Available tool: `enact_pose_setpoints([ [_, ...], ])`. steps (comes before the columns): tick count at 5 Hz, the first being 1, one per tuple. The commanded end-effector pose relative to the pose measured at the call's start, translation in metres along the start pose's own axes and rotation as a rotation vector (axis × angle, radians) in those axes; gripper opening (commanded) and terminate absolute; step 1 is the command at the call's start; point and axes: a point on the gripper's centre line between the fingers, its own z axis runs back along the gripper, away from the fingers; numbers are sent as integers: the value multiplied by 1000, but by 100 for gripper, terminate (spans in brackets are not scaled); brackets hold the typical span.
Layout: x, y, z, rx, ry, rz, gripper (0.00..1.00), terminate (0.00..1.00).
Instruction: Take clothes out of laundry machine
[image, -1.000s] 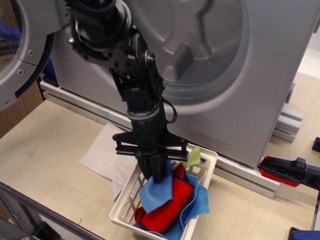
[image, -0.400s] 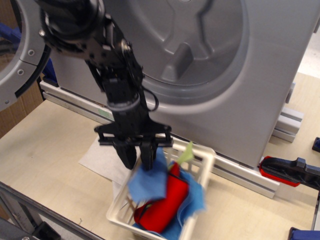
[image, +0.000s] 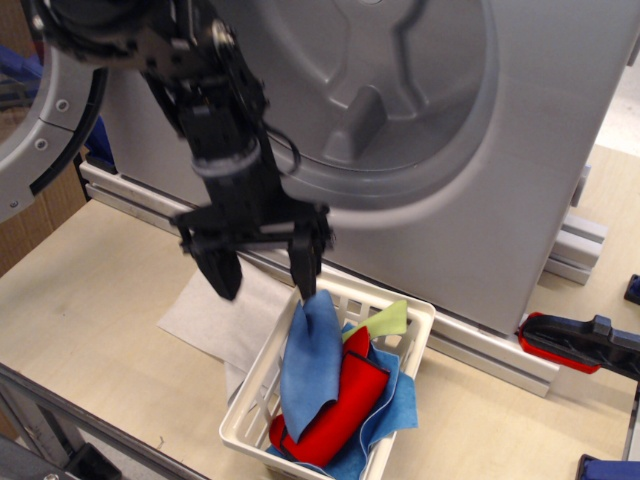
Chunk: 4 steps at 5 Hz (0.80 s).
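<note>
The blue cloth (image: 308, 362) lies draped over the pile in the white slatted basket (image: 421, 322), with its top edge peaked up. My gripper (image: 265, 287) hangs just above the basket's far-left corner, jaws spread wide and empty. The right fingertip (image: 305, 285) is right at the cloth's top edge, and I cannot tell if it touches. The grey laundry machine (image: 545, 150) stands behind, showing its round opening and ribbed drum (image: 385, 95). Its ring-framed door (image: 45, 130) is swung open at the far left.
The basket also holds a red cloth (image: 345, 400), a paler blue cloth (image: 398, 410) and a yellow-green cloth (image: 388, 320). A white sheet (image: 210, 312) lies on the table left of the basket. A red-and-black tool (image: 570, 342) lies at the right. A metal rail (image: 140, 200) runs along the machine's base.
The gripper went from shut on the blue cloth to open, and moved up and left. The cloth now rests in the basket, which has settled back level.
</note>
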Motion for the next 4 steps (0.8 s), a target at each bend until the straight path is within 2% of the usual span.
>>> enact_pose_setpoints([
  [1,21,16,63,43,-159,27,100,0],
  [2,21,28,68,181,-147,91,100,0],
  [3,21,28,68,181,-147,91,100,0],
  [4,21,28,68,181,-147,91,100,100],
])
